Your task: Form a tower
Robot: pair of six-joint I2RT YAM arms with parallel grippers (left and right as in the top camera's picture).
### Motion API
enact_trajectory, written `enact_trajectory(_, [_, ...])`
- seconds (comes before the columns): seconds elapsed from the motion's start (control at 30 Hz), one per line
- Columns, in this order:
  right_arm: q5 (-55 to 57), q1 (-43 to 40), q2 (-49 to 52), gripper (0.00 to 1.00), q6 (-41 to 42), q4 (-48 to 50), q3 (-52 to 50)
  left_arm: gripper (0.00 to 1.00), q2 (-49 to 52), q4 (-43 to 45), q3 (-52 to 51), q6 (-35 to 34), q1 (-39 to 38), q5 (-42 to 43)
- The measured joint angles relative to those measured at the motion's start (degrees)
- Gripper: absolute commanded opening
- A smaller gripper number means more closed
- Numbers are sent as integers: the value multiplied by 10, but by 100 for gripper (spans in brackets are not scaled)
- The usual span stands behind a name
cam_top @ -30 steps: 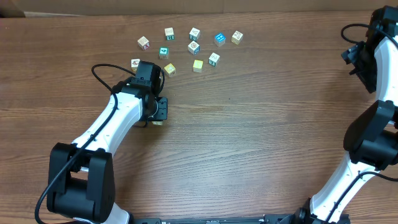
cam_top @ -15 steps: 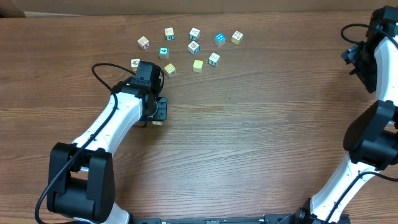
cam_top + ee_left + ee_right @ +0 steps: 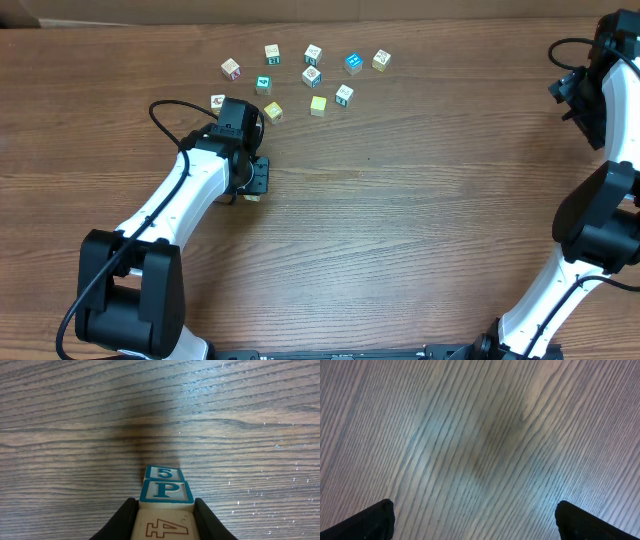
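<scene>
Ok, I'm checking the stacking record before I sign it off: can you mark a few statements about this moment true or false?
1. The left gripper is closed on the red 4 cube. True.
2. The 5 cube sits directly against the P cube. True.
3. The right gripper holds a cube. False: it is open over bare table.
4. The loose cubes lie beside the right arm. False: they lie at the table's far side, nearer the left arm.

The tower (image 3: 163, 491) reads 5, P — and a red 4.
</scene>
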Motion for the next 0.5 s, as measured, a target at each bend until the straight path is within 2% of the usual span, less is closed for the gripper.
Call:
enact_trajectory(0.17, [0,0,0,100,0,0,0,35,0,0,0,2,0,0])
enact_trajectory(0.23, [0,0,0,100,0,0,0,52,0,0,0,2,0,0])
enact_trajectory(0.33, [0,0,0,100,0,0,0,67,0,0,0,6,0,-2])
enact_trajectory(0.4, [0,0,0,100,0,0,0,82,0,0,0,8,0,-2])
enact_trajectory(0.43, [0,0,0,100,0,0,0,88,0,0,0,8,0,-2])
enact_trajectory(0.5, [0,0,0,100,0,0,0,93,0,-2,0,10,0,-4])
